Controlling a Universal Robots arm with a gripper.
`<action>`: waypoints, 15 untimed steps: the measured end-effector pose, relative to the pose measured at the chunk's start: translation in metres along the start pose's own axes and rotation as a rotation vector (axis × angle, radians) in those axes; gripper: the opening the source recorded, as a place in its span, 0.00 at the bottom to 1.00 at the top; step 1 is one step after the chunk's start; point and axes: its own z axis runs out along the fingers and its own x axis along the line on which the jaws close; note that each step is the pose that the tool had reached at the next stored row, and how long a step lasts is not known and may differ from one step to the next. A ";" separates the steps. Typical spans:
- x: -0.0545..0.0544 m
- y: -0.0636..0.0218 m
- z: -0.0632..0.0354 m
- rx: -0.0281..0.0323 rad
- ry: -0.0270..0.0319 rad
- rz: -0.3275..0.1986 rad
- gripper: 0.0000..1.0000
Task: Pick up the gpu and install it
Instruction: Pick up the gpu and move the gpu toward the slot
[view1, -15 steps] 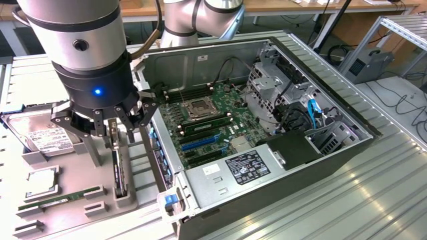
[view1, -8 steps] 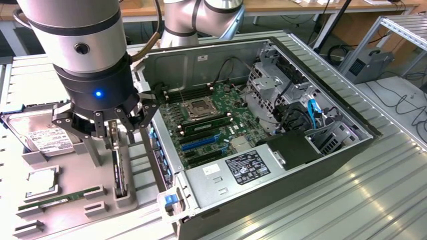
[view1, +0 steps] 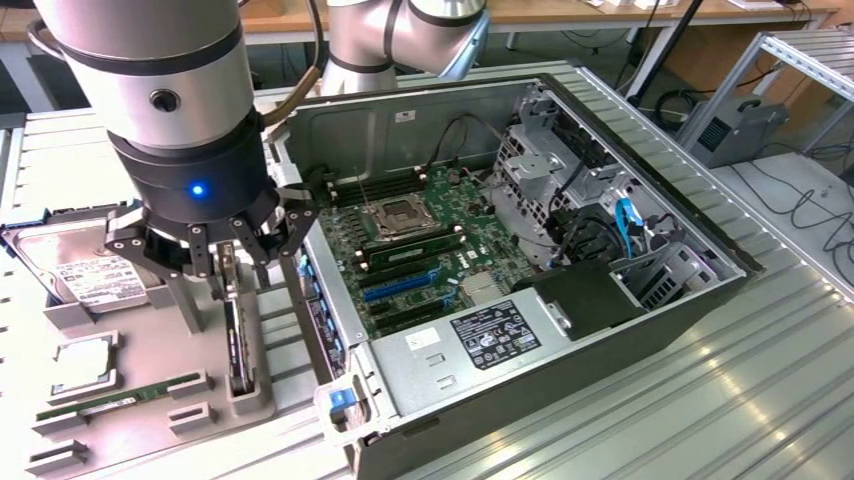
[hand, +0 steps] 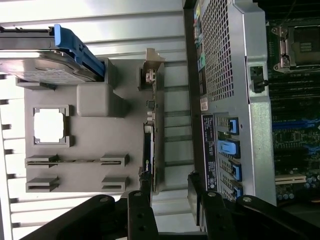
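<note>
So I'm counting one gpu (view1: 238, 345), one hard drive (view1: 83, 268), one CPU chip (view1: 83, 362) and one RAM stick (view1: 96, 407), all sitting on one grey tray (view1: 140, 335). Also seeing one open PC case (view1: 534, 335) and one gripper (view1: 234, 262).

I log a ribbed metal table (view1: 747, 340). Directly on it: a grey parts holder (view1: 140, 445) at the exterior view's left, and an open computer case (view1: 601, 370) just beside it.
</note>
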 end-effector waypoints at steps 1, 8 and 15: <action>0.000 0.0000 0.0003 0.0000 0.0000 0.000 0.42; 0.000 -0.0001 0.0023 0.0000 0.0000 0.000 0.42; 0.000 -0.0002 0.0044 0.0000 0.0000 0.000 0.42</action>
